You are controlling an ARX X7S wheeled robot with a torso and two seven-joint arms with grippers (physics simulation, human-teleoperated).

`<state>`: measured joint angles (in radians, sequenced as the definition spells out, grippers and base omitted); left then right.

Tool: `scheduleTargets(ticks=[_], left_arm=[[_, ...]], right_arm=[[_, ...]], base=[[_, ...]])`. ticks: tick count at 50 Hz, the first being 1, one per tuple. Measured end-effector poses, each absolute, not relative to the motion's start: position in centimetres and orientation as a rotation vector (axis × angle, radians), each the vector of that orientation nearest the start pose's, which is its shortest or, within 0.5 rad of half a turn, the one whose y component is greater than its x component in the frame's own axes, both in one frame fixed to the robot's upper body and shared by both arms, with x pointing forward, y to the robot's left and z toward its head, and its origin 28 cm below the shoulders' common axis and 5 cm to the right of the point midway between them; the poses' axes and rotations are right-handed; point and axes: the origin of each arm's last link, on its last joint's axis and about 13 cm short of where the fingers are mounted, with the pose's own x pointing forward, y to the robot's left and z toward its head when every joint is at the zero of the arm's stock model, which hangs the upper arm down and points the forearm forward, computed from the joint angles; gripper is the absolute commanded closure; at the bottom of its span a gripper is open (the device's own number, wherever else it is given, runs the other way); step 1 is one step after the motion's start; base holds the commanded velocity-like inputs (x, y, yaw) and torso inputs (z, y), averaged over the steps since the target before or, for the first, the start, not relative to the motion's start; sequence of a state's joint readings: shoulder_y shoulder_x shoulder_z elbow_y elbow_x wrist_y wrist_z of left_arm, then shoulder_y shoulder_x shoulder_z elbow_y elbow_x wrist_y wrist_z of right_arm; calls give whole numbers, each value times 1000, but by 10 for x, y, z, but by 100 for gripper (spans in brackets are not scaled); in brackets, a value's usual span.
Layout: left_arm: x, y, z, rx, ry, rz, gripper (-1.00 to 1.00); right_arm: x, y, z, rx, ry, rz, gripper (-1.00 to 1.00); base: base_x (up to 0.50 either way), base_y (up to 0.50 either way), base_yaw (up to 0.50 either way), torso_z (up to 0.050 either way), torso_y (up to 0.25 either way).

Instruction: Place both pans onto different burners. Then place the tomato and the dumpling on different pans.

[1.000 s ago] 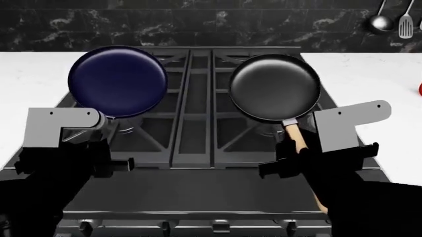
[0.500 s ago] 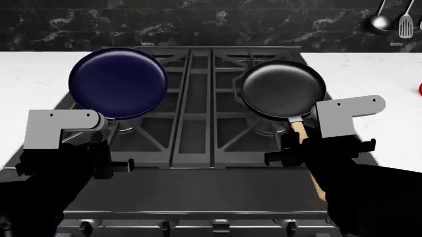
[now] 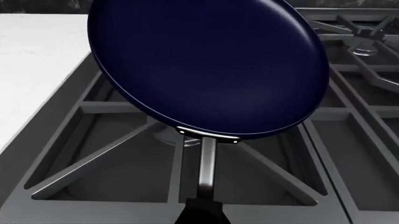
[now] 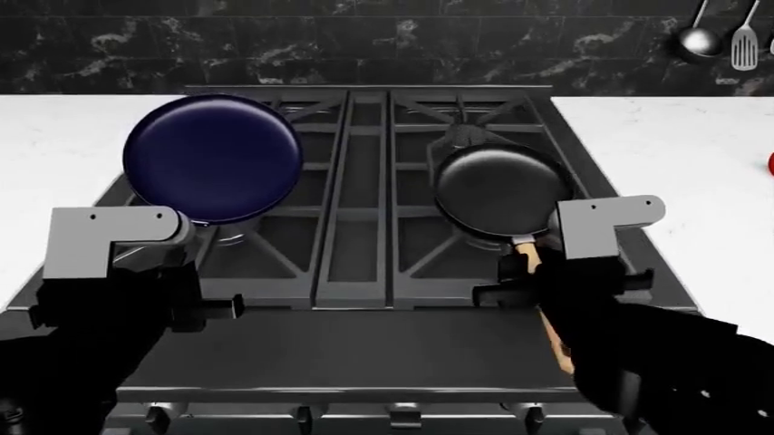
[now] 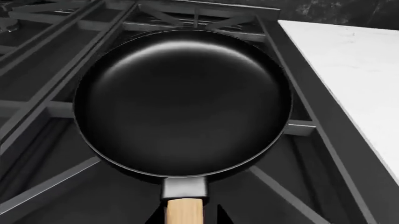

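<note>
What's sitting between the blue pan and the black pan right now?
Nothing loose: in the head view only bare stove grates separate the blue pan from the black pan, with the narrow centre grate section running down the middle.

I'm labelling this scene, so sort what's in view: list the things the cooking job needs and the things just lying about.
Job things:
- blue pan, held over the stove's left side by its handle
- black pan, wooden handle, over the right side
- stove grates with burners beneath
- red object at the right edge, possibly the tomato

Lying about:
- ladle and slotted turner hanging on the back wall
- white counter
</note>
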<state>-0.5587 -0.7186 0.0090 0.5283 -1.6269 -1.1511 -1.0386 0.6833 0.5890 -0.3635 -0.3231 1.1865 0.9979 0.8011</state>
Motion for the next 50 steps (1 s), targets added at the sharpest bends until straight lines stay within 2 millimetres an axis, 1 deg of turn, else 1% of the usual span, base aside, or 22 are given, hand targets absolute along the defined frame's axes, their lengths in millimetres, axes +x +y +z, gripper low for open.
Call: scheduleTargets(ticks=[7,13,21,25,29,39,50], left_arm=[[205,260,207,-10,378,19,100],[206,260,207,-11,381,20,100],[209,260,207,-10,387,20,100],[215,261,209,-18,396,20,100],[223,262,212,-31,412,21,100],[243,266,210,-63,463,38,100],[250,269,196,-79,516,58,100]], right_arm=[[260,-121,181,-87,324,-2,-100],[258,-122,191,-92,282,-8,-100],[251,-123,218,-93,190,-16,-100],[246,-124,231,-95,142,-23,-100],[241,-125,239,-96,108,-29,-100],[235,-126,246,-97,69,-37,-100],[234,-127,246,-91,63,-38,-100]], base=[[0,0,0,0,1],[0,0,0,0,2],[0,0,0,1,1],[0,0,0,0,3],[0,0,0,0,2],[0,0,0,1,1],[0,0,0,0,2]])
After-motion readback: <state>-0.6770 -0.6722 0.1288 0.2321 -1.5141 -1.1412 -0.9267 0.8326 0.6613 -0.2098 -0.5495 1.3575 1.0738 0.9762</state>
